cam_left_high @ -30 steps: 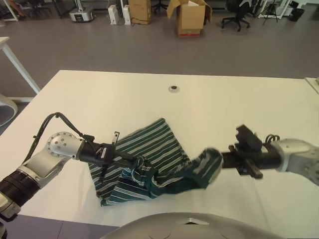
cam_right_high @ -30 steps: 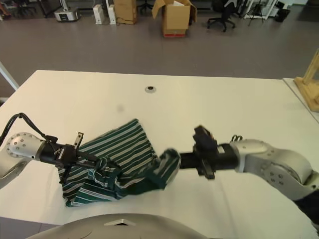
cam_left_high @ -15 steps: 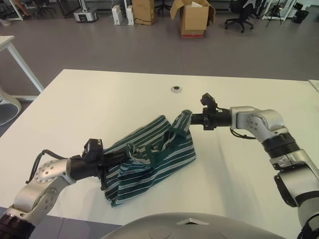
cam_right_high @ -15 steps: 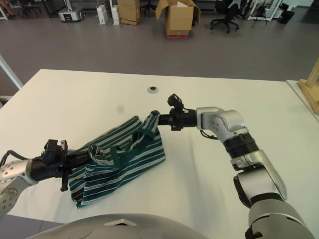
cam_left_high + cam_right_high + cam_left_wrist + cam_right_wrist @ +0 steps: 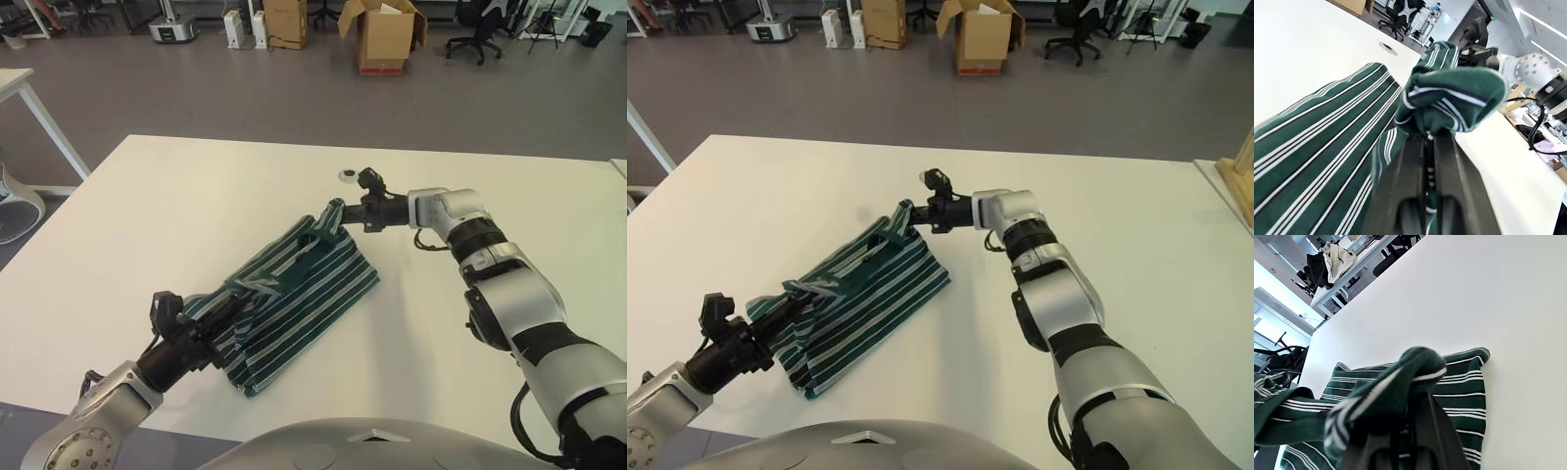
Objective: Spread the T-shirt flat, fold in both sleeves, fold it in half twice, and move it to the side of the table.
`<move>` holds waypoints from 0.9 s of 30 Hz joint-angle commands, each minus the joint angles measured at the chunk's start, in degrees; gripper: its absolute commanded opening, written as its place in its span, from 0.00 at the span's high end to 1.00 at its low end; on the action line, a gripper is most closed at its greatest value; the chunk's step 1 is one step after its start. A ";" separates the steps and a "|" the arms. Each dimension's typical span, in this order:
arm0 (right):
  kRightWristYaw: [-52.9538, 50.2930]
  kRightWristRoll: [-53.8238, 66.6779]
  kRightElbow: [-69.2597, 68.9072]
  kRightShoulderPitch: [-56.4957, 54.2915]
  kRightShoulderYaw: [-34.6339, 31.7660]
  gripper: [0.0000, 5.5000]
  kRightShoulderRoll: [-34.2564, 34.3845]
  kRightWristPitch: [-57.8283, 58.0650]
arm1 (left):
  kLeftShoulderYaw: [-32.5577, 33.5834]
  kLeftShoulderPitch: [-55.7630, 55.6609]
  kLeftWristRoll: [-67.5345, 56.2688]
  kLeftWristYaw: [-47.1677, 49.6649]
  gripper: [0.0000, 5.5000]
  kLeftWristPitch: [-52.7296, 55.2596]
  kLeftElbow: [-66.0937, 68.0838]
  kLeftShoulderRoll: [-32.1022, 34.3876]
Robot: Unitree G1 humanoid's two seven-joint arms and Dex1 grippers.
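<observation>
Your left gripper [image 5: 227, 305] pinched the shirt [image 5: 304, 284] at its near end, held low — your right gripper [image 5: 345, 211], arm outstretched, clamped the far end.

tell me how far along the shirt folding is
Done: the T-shirt is already doubled over. In hand: left gripper and right gripper each shut on an end, holding it stretched. Left: finishing this fold, smoothing it, moving it aside.

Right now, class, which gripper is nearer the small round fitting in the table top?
Right. The right gripper, shut on the T-shirt at its far end, sits just short of the round fitting. The left gripper holds the shirt's near end, much farther away.
</observation>
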 commanded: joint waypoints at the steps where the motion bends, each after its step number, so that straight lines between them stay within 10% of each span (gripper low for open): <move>1: -0.51 -3.62 5.49 -4.40 -2.28 0.99 3.99 -3.83 | 1.17 -2.60 -5.68 13.35 1.00 3.61 -8.24 -1.74; 18: -16.49 -12.06 15.35 -5.63 -13.58 0.99 9.37 -14.25 | 5.60 2.45 -1.69 21.75 1.00 7.43 0.04 -8.98; 27: -27.59 -5.73 17.15 -17.69 -29.31 0.72 3.92 -16.95 | 10.77 8.74 7.55 14.19 0.69 5.32 10.07 -12.63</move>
